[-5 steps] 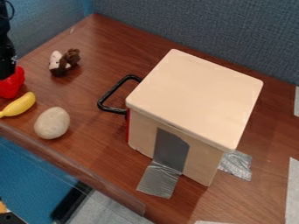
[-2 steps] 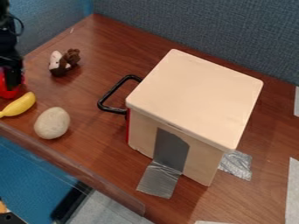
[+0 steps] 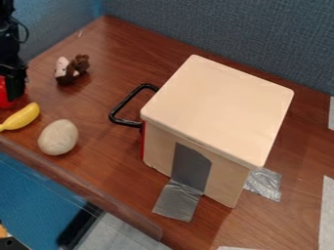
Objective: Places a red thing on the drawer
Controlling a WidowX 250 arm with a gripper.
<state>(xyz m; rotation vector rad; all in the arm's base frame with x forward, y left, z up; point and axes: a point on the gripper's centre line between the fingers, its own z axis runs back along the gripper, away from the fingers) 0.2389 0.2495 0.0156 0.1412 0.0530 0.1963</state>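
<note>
Hanging well out on the wooden box's (image 3: 219, 107) handle side, the tool (image 3: 14, 88) partly hides the red thing (image 3: 5, 95), itself cut off by the view's edge; how far open it is, or whether it grips, I cannot tell. Brown surface (image 3: 117, 163) lies under the box, blue-grey partition (image 3: 228, 29) behind. The red thing's long axis is unclear.

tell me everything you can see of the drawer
The drawer is a boxy, pale, wood-like unit standing upright on the brown table. Its flat top has rounded corners and overhangs the sides. A black looped handle juts from the face at picture left, where a red edge shows. A dark grey patch covers part of the near side, and shiny silver tape runs from its foot onto the table.
</note>
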